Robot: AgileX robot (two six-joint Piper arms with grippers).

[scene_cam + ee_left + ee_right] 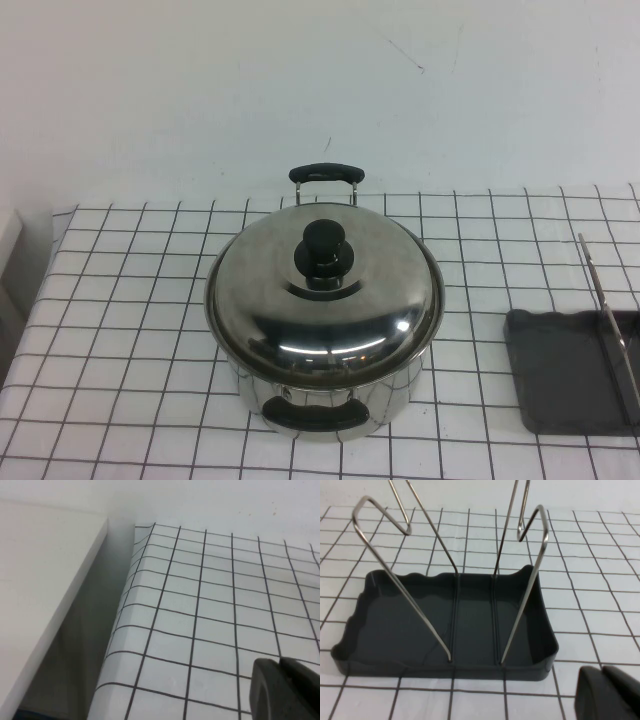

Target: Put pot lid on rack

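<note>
The shiny domed pot lid (300, 300) with a black knob (322, 252) sits on the steel pot (330, 395) in the middle of the table. The rack (565, 370), a dark grey tray with a thin wire frame (605, 310), stands at the right edge; it fills the right wrist view (420, 625). Neither arm shows in the high view. My left gripper (280, 667) hovers over the checked cloth near the table's left edge, fingers together. My right gripper (602, 675) is shut and empty just in front of the rack's near corner.
A checked cloth (130, 330) covers the table. A white block (40, 590) stands beside the table's left edge, with a gap between them. A white wall (320, 90) runs behind the table.
</note>
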